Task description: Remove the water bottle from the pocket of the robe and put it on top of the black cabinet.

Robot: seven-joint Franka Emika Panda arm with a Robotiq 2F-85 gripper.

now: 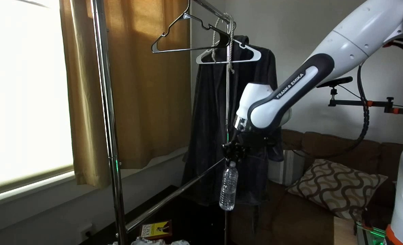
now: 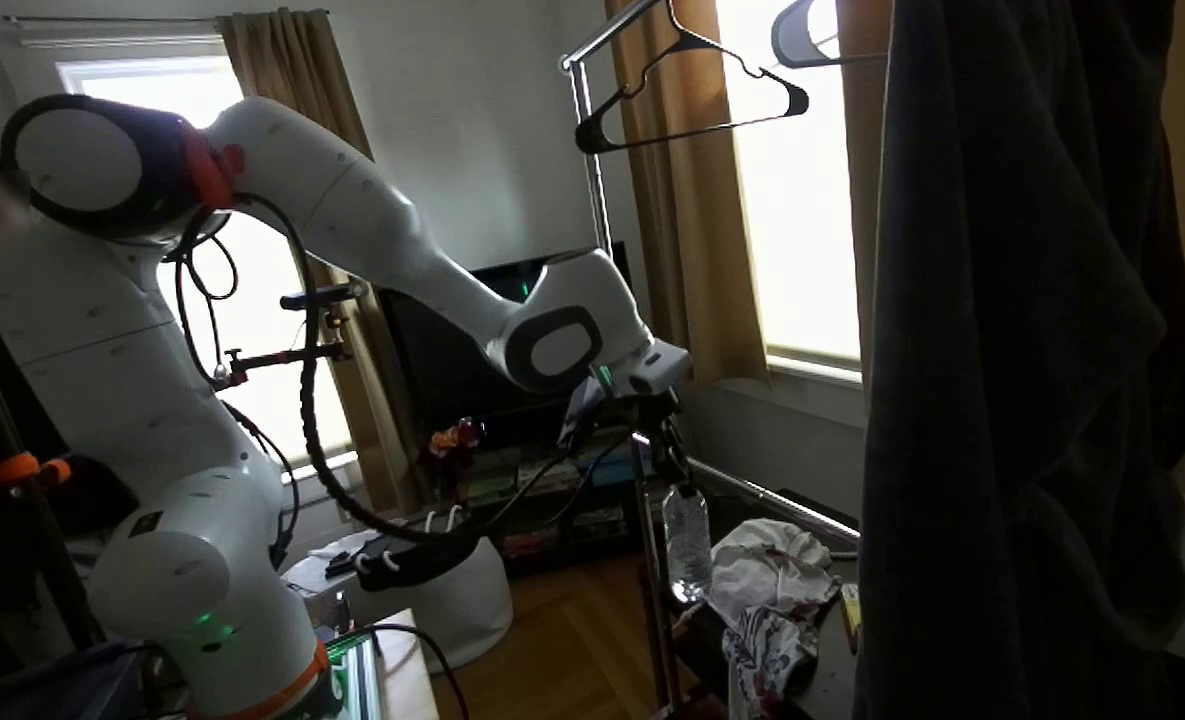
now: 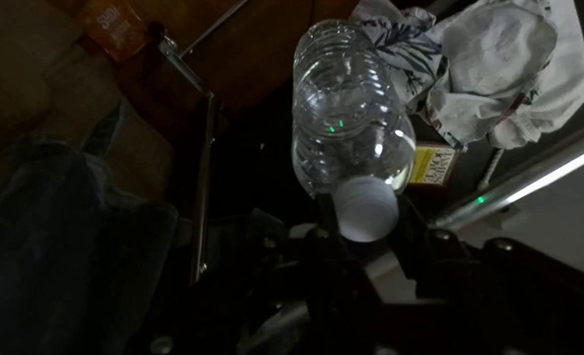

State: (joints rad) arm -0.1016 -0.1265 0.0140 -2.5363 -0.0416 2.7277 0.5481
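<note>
The water bottle (image 1: 229,187) is clear plastic with a white cap. It hangs upright, slightly tilted, in both exterior views (image 2: 687,545). My gripper (image 1: 234,159) is shut on its cap end from above; in the wrist view the two fingers (image 3: 363,207) lie on either side of the cap, with the bottle body (image 3: 348,108) beyond. The dark robe (image 1: 206,136) hangs behind the gripper in an exterior view and fills the right of an exterior view (image 2: 1012,400). The bottle is outside the robe. The black cabinet (image 1: 194,221) is below the bottle, its dark top (image 2: 832,675) partly covered.
Crumpled patterned white cloth (image 2: 767,575) and a yellow-red book (image 1: 156,230) lie on the cabinet. The metal rack's post (image 1: 109,112) and low bar (image 1: 174,200) stand close to the gripper. Hangers (image 1: 191,49) hang above. A brown couch with a patterned pillow (image 1: 337,187) is behind.
</note>
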